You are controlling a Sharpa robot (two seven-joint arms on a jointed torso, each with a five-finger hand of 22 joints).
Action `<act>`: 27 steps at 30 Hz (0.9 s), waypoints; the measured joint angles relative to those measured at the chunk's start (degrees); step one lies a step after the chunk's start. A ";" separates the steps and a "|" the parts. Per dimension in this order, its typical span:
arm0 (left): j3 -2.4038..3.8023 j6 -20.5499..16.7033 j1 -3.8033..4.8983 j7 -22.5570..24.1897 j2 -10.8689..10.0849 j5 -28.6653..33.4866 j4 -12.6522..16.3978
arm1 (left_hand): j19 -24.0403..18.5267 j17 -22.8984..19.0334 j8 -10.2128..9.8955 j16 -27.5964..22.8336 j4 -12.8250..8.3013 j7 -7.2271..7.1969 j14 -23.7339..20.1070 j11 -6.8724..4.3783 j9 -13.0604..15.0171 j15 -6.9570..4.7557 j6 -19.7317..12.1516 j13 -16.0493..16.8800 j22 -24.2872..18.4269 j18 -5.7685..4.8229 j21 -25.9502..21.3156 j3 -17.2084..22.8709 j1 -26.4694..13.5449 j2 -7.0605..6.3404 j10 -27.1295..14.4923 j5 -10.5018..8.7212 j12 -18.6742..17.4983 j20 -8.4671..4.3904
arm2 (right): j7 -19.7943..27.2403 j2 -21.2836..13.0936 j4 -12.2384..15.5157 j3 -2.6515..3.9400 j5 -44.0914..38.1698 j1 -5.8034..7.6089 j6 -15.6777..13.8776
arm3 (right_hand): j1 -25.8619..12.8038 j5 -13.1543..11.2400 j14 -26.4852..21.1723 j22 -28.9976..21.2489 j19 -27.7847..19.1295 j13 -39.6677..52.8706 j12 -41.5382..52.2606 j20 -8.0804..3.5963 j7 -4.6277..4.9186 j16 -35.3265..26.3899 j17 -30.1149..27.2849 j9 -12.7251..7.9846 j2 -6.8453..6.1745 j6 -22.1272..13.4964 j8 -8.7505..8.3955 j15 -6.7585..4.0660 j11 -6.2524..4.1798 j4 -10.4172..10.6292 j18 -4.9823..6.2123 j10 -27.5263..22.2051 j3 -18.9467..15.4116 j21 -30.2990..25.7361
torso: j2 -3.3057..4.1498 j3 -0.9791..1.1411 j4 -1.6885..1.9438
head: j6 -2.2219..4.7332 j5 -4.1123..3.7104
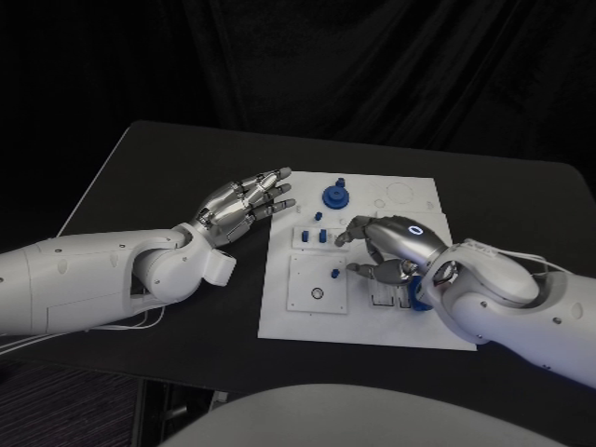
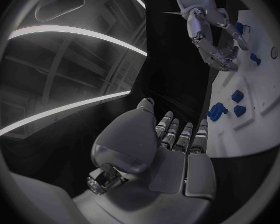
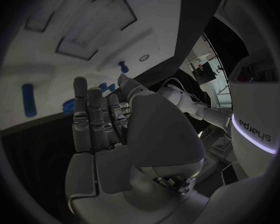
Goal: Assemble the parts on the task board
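On the black desk (image 1: 151,168) in front of me lies the flat white task board (image 1: 406,326), a rectangular plate set near the middle, with small blue parts scattered over it. From the head view I see a round blue knob-like part (image 1: 336,196) standing near the board's far edge, a few small blue pegs (image 1: 317,237) in a row on a raised white block just below it, and one tiny blue peg (image 1: 334,274) on a square white inset plate (image 1: 317,284) with a small dark hole in it.

My left hand (image 1: 249,202) hangs just off the board's left edge, over bare desk, fingers stretched out and slightly apart, pointing toward the board's far corner. It holds nothing. In the left wrist view the same hand (image 2: 171,144) shows its fingers straight and side by side, with the board (image 2: 264,109) and several blue parts (image 2: 216,111) beyond the fingertips.

My right hand (image 1: 386,244) is over the board's middle, palm down, fingers bent downward toward the row of pegs and the area just right of the inset plate. A larger blue part (image 1: 419,294) shows just under the wrist, against the board. I cannot tell from the head view whether the fingers have hold of anything. In the right wrist view the hand (image 3: 109,129) has its fingers extended and close together, nothing visible between them, with a long blue bar-shaped part (image 3: 28,100) and a small blue peg (image 3: 123,65) lying on the board (image 3: 47,40) beyond.
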 measured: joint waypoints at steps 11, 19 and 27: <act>0.00 -0.02 -0.02 0.00 0.23 0.39 -0.30 | 0.00 0.05 0.19 0.22 -0.16 0.04 0.00 0.00 0.00 0.00 0.38 0.02 0.05 0.00 0.00 0.16 0.00 0.00 0.00 0.00 0.20 0.00 | -1.70 -8.91 3.51 -0.57 0.00 4.12 0.62 | -1.38 -2.14 13.54 -0.05 10.95 -10.34 -9.97 -1.01 -0.18 8.76 10.43 -6.66 0.97 3.68 -0.92 -1.00 -0.77 1.96 -1.35 6.41 -1.47 15.47 | -0.05 0.02 0.01 | 0.00 -1.11; 0.00 0.02 -0.10 0.00 0.55 0.57 -0.51 | 0.00 0.05 0.19 0.21 -0.16 0.04 0.00 0.00 -0.01 0.00 0.38 0.01 0.05 0.00 0.00 0.16 0.00 0.00 0.00 0.00 0.20 0.00 | -3.23 -10.54 1.24 -1.26 0.00 3.07 1.60 | -3.71 -6.98 15.97 -0.04 13.22 -12.45 -11.73 -0.79 -1.50 11.21 13.71 -8.77 0.50 2.37 -0.92 -0.80 -0.57 4.23 -2.26 6.60 -3.42 20.90 | -0.01 -0.06 0.02 | 0.00 -1.56; 0.00 0.05 -0.23 0.00 0.55 0.67 -0.58 | 0.00 0.04 0.19 0.21 -0.33 0.04 -0.21 0.00 -0.01 0.20 0.38 0.01 0.04 0.00 0.00 0.33 0.00 0.00 0.00 0.22 0.20 0.00 | -3.57 -9.47 -1.67 -1.30 0.00 2.32 1.11 | -1.85 -4.35 16.62 -0.04 13.89 -13.72 -12.00 -0.93 -1.85 11.58 14.28 -11.34 1.12 -1.12 -1.40 -0.95 -0.65 3.43 -2.25 8.16 -3.27 22.78 | 0.02 -0.04 -0.13 | 0.00 -1.93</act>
